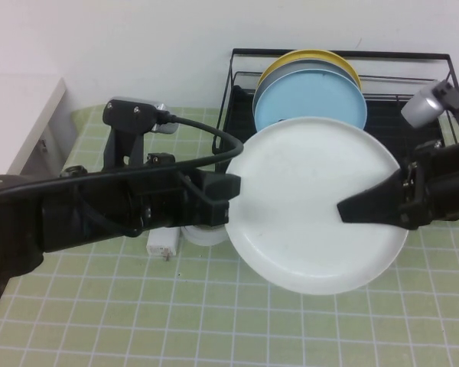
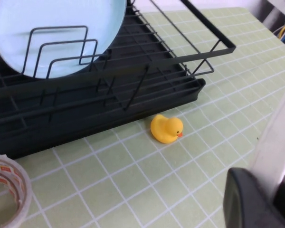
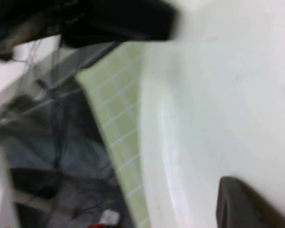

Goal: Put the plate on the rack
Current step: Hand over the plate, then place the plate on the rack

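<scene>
The white plate (image 1: 306, 206) hangs in the air in front of the rack (image 1: 237, 84), face up and tilted, held between both arms. My left gripper (image 1: 231, 197) is shut on its left rim; in the left wrist view the plate's edge (image 2: 275, 137) sits between the fingers (image 2: 247, 199). My right gripper (image 1: 348, 209) is shut on the right side, with one finger (image 3: 247, 204) lying across the plate's face (image 3: 218, 95). The black wire rack (image 2: 133, 80) holds a light blue plate (image 1: 310, 99), with a grey and a yellow plate (image 1: 310, 57) behind it.
A yellow rubber duck (image 2: 166, 128) sits on the green checked mat just in front of the rack, under the held plate. A tape roll (image 2: 9, 190) and a small white block (image 1: 162, 245) lie under my left arm. A white cabinet (image 1: 19, 115) stands at the far left.
</scene>
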